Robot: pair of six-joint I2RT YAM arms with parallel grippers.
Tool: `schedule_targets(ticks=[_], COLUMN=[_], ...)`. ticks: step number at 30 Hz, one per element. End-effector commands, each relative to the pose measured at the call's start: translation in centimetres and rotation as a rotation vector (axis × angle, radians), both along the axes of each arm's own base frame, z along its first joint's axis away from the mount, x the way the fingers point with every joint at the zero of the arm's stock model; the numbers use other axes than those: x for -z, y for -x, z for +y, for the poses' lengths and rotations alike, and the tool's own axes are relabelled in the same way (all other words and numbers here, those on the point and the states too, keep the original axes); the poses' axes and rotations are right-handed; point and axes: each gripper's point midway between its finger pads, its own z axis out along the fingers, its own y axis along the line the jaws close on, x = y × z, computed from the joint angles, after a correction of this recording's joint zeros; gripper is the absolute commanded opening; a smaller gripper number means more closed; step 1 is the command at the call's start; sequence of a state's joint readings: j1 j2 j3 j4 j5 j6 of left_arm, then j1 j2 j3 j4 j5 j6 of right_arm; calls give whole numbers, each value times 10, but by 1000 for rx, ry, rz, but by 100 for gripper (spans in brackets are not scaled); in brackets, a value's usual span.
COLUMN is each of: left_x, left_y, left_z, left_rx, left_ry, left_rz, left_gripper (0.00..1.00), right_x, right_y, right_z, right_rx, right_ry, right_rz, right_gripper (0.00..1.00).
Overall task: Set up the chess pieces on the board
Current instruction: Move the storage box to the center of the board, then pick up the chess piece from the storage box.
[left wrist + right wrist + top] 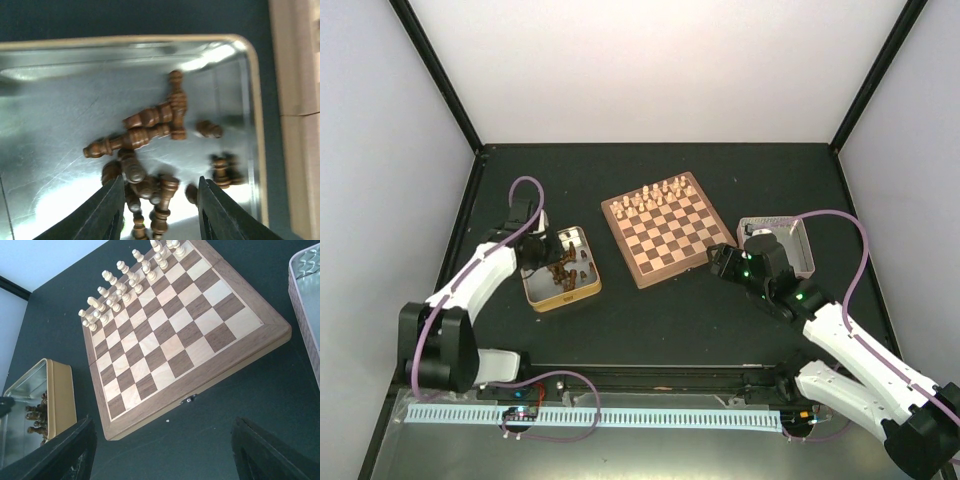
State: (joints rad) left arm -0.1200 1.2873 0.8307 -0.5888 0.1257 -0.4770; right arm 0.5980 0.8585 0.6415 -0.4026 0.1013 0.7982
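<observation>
1. The left gripper (pixel 160 212) hangs above the gold-rimmed rectangular metal tin (pixel 240 44). Its jaws are part-way apart over a heap of tiny dark-brown wooden chess pieces (pixel 150 187), with nothing visibly clamped.
2. The pieces below its fingers (pixel 112 210) run roughly along the fingers, so the jaws would meet them across their width. The longer pieces just ahead lie crosswise.
3. The square tan-and-brown checked wooden chessboard (pixel 665 230) sits to the tin's right. Its near rows are bare, and pale cream chessmen (pixel 125 282) fill the far rows.
4. The right gripper (pixel 162 425) hovers spread wide and empty at the board's near-right corner, beside a grey metal tin (pixel 800 240). The left arm is the nearer to the pieces.
</observation>
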Motion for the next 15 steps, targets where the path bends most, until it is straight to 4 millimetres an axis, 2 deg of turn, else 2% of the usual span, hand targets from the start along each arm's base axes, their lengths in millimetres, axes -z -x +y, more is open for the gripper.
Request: schedule_targets(ticks=[1, 5, 15], left_x=[16, 21, 30], left_y=[5, 2, -8], left_z=[9, 6, 9], left_rx=[13, 23, 6], left_ry=[-79, -66, -88], left_rz=[105, 116, 142], left_gripper=[40, 29, 27], right_x=[-3, -4, -7], right_y=[-2, -1, 2], right_z=[2, 5, 4], right_rx=[6, -14, -18], right_ry=[-23, -35, -55], right_rz=[-9, -17, -43], right_gripper=[72, 62, 57])
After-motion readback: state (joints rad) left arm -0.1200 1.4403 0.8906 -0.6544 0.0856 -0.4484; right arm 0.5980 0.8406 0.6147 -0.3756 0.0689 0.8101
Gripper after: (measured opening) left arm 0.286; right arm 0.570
